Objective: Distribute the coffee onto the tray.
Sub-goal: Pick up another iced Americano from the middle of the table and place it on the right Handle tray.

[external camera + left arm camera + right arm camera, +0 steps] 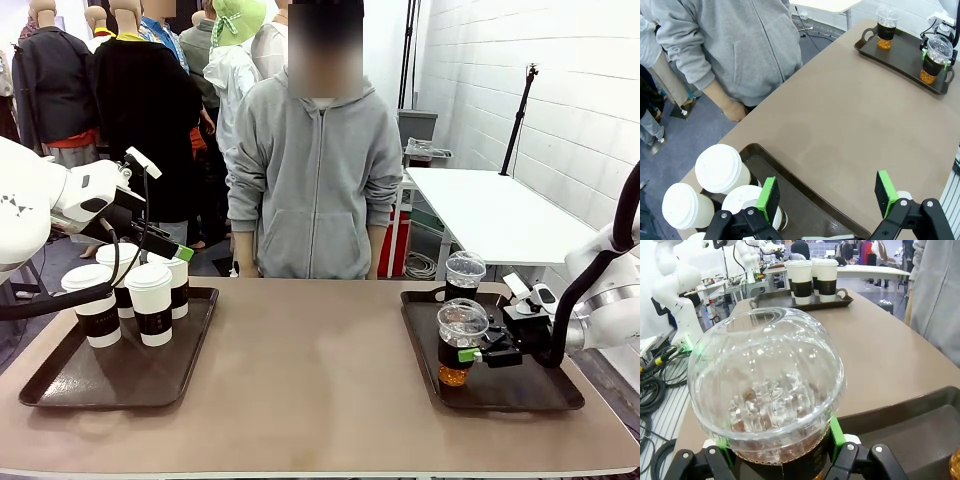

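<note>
Several white lidded coffee cups (150,300) with black sleeves stand on the left brown tray (70,385). My left gripper (170,246) hovers just above them, open and empty. In the left wrist view its fingers (769,199) straddle the tray's rim (805,192), with the white cups (720,170) to the lower left. My right gripper (472,352) is shut on a clear dome-lidded cup (460,340) of amber iced coffee over the right tray (520,390). That cup (765,395) sits between green pads (837,432). A second clear cup (465,273) stands at that tray's back.
A person in a grey hoodie (315,170) stands at the table's far edge, arms down. The brown tabletop (310,370) lies bare between the two trays. Cables (655,385) and another arm's base lie beyond the table's side in the right wrist view.
</note>
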Motion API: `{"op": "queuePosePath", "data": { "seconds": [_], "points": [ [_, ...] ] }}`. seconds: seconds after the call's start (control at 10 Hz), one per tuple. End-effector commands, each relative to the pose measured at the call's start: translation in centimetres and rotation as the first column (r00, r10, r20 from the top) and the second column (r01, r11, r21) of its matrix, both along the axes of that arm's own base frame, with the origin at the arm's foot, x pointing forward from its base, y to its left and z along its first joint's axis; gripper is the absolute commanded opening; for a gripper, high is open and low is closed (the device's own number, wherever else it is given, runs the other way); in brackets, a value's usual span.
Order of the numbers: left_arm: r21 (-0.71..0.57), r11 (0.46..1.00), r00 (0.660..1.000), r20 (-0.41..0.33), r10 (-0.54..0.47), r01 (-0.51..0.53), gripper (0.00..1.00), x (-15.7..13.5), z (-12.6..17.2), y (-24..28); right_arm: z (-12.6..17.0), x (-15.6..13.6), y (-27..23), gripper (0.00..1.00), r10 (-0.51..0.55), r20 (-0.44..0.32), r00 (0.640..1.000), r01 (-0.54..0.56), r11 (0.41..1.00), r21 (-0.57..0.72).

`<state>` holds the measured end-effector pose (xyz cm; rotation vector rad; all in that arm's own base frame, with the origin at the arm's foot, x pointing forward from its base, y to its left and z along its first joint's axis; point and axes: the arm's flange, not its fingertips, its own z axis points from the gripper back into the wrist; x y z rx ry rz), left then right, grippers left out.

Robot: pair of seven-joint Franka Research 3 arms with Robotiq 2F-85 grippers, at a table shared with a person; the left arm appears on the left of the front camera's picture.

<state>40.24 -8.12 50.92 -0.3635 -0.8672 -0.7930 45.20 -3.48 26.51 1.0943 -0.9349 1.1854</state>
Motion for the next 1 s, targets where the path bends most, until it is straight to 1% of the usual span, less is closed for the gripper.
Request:
{"op": "queuePosePath", "data": {
  "seconds": [0.0, 0.7, 0.8, 0.9],
  "points": [
    [-0.004, 1.0, 1.0, -0.005, -0.001, 0.001, 1.0, 0.1, -0.21, 0.17, 0.32, 0.76, -0.16, 0.83, -0.031, 0.017, 0.999, 0.03, 0.999, 0.034],
    [-0.004, 1.0, 1.0, -0.005, -0.001, 0.001, 1.0, 0.1, -0.21, 0.17, -0.01, 1.2, 0.23, 0.83, -0.036, -0.016, 0.999, 0.036, 0.998, 0.049],
    [-0.004, 1.0, 1.0, -0.005, -0.001, 0.001, 1.0, 0.1, -0.21, 0.17, -0.14, 1.28, 0.38, 0.94, -0.027, -0.032, 0.999, 0.029, 0.998, 0.047],
    [-0.004, 1.0, 1.0, -0.005, -0.001, 0.001, 1.0, 0.1, -0.21, 0.17, -0.25, 1.37, 0.43, 1.0, -0.029, -0.036, 0.999, 0.03, 0.998, 0.049]
  ]
}}
